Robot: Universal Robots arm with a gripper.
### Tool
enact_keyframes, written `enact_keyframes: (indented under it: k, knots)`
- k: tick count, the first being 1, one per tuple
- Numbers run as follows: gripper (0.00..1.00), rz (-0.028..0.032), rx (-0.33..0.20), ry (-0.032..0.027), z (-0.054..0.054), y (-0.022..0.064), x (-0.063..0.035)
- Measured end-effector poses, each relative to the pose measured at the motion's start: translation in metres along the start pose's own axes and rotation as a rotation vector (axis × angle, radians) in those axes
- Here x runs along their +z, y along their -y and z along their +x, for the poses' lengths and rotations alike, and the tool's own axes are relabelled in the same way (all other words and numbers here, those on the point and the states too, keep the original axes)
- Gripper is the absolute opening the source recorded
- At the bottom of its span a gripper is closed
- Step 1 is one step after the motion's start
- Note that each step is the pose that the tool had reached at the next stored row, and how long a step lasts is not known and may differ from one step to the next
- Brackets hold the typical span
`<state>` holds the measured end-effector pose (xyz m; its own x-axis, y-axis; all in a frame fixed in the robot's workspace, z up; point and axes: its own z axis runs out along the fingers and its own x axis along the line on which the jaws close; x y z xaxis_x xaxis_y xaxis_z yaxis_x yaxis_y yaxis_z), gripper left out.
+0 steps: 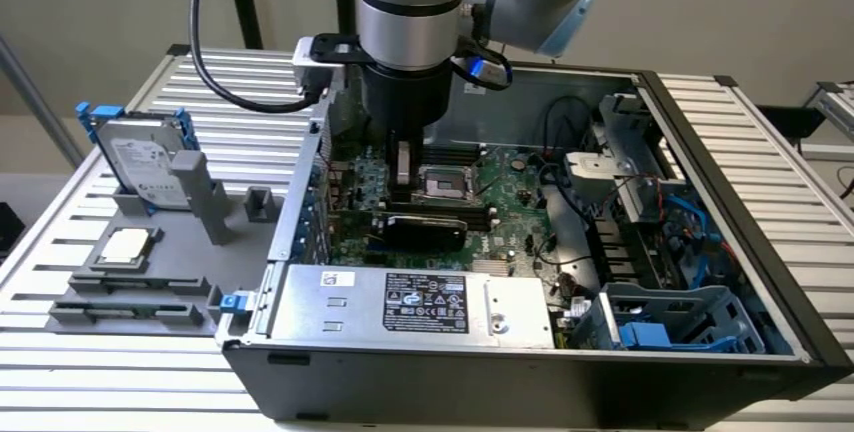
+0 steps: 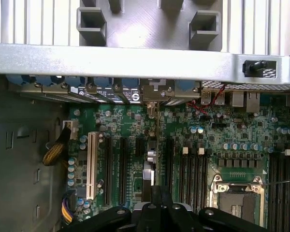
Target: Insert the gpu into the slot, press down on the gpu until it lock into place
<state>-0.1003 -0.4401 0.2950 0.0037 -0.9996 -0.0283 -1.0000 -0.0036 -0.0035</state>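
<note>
Hanging inside the open computer case [image 1: 747,252], the gripper [image 1: 407,164] has its fingers pressed together and stands just above the gpu [image 1: 420,225]. This black card stands on its edge on the green motherboard [image 1: 514,207], near the middle of the case, beside the empty processor socket [image 1: 445,180]. Whether the fingers touch the card, I cannot tell. The grey power supply box [image 1: 414,302] lies at the near side. On the exterior view's left, a hard drive [image 1: 144,164] stands in a grey holder [image 1: 200,197].
</note>
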Motion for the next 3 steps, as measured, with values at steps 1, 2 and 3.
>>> enact_keyframes:
  k: [1,2,3]
  knots:
    - [0.11,0.0,0.0,0.0,0.0,0.0,0.0]
    - [0.11,0.0,0.0,0.0,0.0,0.0,0.0]
    - [0.11,0.0,0.0,0.0,0.0,0.0,0.0]
